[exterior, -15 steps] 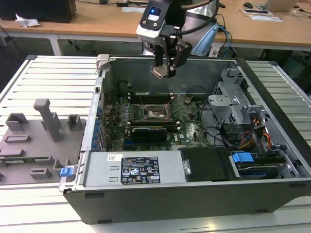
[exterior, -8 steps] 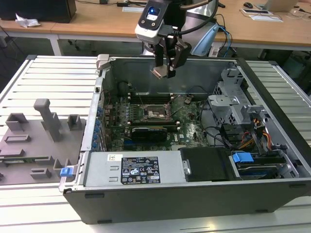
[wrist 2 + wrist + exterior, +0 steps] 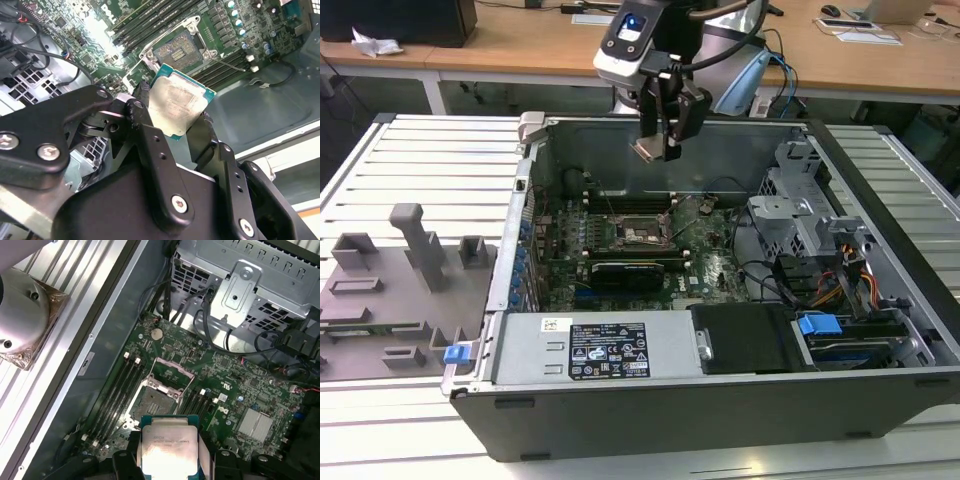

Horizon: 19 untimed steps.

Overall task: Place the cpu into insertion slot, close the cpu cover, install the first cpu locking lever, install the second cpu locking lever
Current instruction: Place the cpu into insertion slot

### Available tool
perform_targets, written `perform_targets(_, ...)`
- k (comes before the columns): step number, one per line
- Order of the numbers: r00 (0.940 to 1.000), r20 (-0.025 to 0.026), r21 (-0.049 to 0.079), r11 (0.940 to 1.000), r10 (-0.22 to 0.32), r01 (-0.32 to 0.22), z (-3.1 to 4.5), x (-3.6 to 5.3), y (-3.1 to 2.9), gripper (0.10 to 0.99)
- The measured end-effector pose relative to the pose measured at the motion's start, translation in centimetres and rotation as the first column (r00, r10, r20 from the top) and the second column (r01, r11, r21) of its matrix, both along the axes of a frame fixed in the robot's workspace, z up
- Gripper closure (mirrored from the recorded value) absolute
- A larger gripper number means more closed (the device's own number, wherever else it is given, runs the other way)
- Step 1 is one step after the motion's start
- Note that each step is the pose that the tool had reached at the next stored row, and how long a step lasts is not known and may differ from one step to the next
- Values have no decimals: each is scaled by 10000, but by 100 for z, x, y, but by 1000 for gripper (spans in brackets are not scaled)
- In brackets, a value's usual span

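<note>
The end effector point(image 3: 658, 146) pinches the cpu point(image 3: 177, 106) by 2 opposite edges, its fingers point(image 3: 146, 131) pressed against the chip, whose silvery top faces both wrist views. It hangs over the open computer case point(image 3: 620, 410), well above the motherboard point(image 3: 705, 250). Below, the insertion slot point(image 3: 159, 402) lies bare, with the cpu cover point(image 3: 177, 366) lifted open at its edge.

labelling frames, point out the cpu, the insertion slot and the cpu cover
cpu point(image 3: 176, 106), second wrist view, on its silvery metal top
insertion slot point(image 3: 178, 50), second wrist view, on its centre
cpu cover point(image 3: 175, 366), first wrist view, on a bar of its open frame
</note>
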State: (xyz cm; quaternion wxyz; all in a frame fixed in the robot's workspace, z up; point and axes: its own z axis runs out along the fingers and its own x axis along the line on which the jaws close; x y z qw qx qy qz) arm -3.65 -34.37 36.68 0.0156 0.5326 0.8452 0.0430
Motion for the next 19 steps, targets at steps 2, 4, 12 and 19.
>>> perform_targets(2,10000,0,0,10000,-96,96,0,0,0,545)
perform_targets(4,9998,0,0,9998,-196,196,0,0,0,545)
perform_targets(12,9981,0,0,9981,-612,612,-3,0,0,545)
perform_targets(19,9947,0,0,9947,-1031,1031,-8,0,0,545)
